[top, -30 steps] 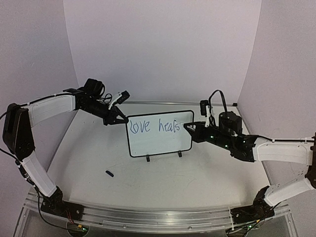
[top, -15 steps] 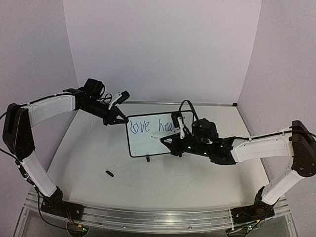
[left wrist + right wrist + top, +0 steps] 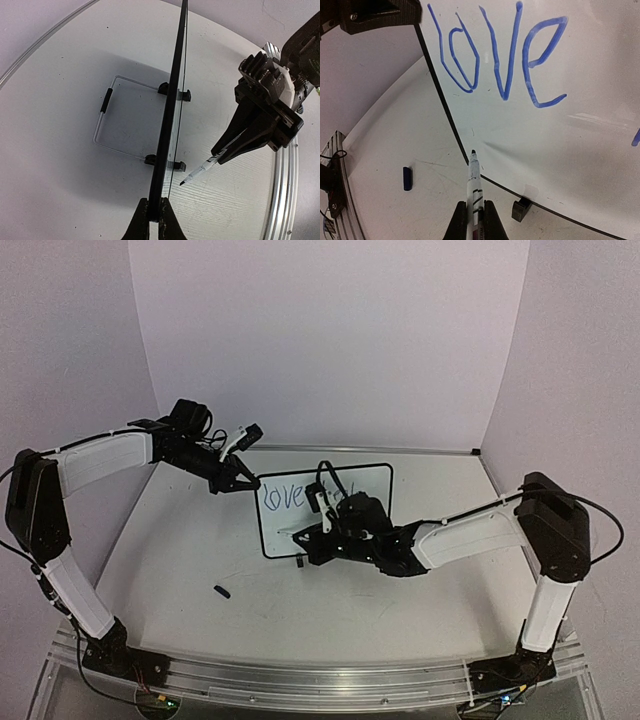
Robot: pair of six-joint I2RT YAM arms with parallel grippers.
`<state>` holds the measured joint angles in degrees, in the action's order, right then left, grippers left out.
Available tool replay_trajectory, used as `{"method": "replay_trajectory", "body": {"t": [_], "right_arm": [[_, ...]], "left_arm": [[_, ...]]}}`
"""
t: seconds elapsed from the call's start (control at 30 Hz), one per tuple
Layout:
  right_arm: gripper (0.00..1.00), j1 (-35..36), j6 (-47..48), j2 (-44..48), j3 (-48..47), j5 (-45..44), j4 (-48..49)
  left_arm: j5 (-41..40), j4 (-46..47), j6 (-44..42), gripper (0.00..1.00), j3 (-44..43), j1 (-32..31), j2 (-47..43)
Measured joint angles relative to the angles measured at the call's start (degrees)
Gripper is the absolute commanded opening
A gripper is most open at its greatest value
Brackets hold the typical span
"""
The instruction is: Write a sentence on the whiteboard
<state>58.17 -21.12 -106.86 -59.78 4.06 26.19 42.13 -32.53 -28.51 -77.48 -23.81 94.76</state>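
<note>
The whiteboard (image 3: 372,480) stands upright on two black feet at mid-table. My left gripper (image 3: 245,483) is shut on its upper left edge; in the left wrist view the fingers (image 3: 155,216) pinch the black frame (image 3: 172,100) edge-on. My right gripper (image 3: 318,537) is shut on a white marker (image 3: 474,180), uncapped. Its tip points at the board's lower left corner (image 3: 545,125), a small gap off the face in the left wrist view (image 3: 200,170). Blue "love" (image 3: 500,55) shows on the top line (image 3: 283,497). The right arm hides the rest of the sentence.
The marker's dark blue cap (image 3: 222,591) lies on the table in front of the board's left end, also in the right wrist view (image 3: 407,178). A metal rail (image 3: 320,680) runs along the near edge. Walls close the back and both sides.
My right arm has swung left across the board with the marker, from the right end of "heals" to the lower left part. It now covers "heals". The left arm has not moved.
</note>
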Motion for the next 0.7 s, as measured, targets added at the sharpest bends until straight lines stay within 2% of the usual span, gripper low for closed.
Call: {"method": "replay_trajectory", "body": {"t": [0.37, 0.7], "right_arm": [[0.00, 0.2, -1.5, -3.0, -1.7, -3.9, 0.3], [0.00, 0.5, -1.4, -5.3, -4.0, -2.7, 0.3]], "left_arm": [[-0.1, 0.0, 0.0, 0.00, 0.0, 0.0, -0.2], [-0.2, 0.1, -0.1, 0.00, 0.0, 0.0, -0.2]]}}
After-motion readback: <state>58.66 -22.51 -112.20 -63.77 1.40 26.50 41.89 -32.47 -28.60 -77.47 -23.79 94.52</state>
